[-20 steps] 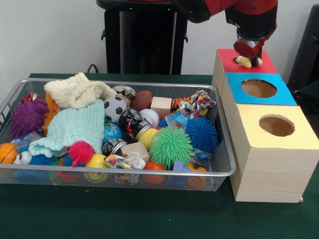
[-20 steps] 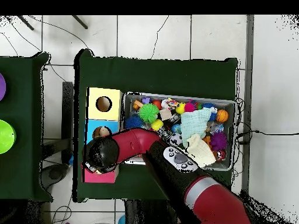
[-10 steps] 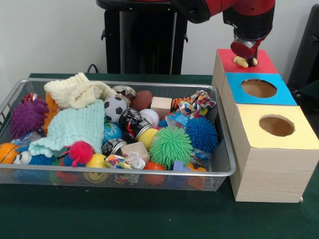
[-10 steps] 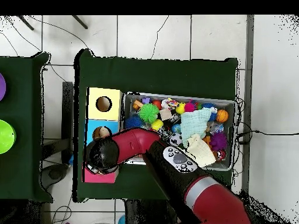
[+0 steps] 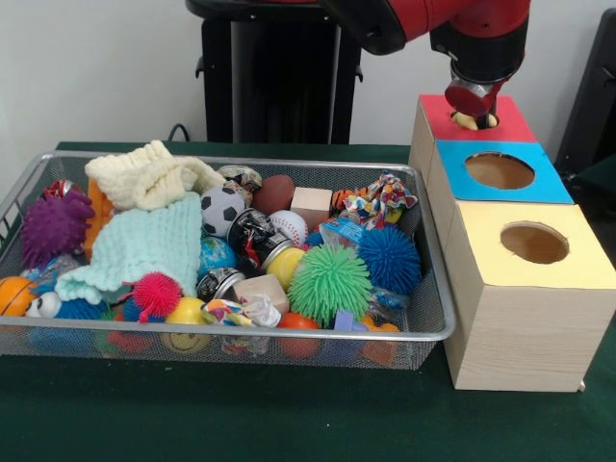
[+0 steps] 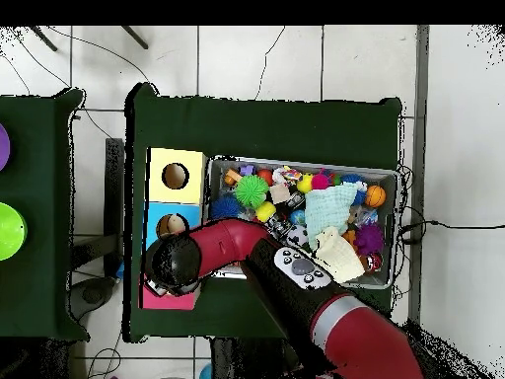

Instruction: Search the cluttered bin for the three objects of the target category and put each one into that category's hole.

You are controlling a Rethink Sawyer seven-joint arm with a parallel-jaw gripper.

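We are positioning the gripper directly over the red box top. Its fingers are pinching a small tan object, which is sitting in the red box's hole. The wire bin, beside the boxes, is holding the remaining clutter.
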